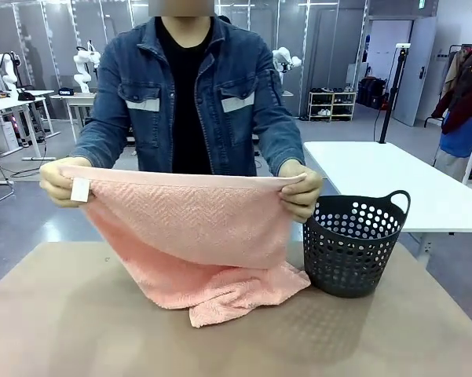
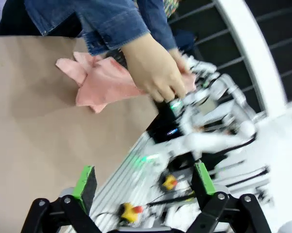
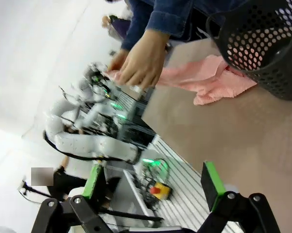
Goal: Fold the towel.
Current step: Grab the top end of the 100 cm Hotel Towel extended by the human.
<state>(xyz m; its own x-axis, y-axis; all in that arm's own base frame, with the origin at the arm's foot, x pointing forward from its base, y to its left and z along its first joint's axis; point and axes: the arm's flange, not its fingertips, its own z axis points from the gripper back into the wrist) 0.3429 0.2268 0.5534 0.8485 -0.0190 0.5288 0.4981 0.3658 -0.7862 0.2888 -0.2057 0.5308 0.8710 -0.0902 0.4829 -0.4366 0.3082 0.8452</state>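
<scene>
While stretched between the person's hands (image 1: 56, 182), lower edge bunched on the tabletop (image 1: 78, 330) just beside the perforated basket (image 1: 353, 247), level the hem of the towel (image 1: 196, 228), then lay flat; park left claw (image 2: 144, 179) and right claw (image 3: 152, 182) spread wide, empty, clear.

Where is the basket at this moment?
In the front view, the basket stands on the table at the right, just beside the towel that the person holds up by its top edge.
</scene>
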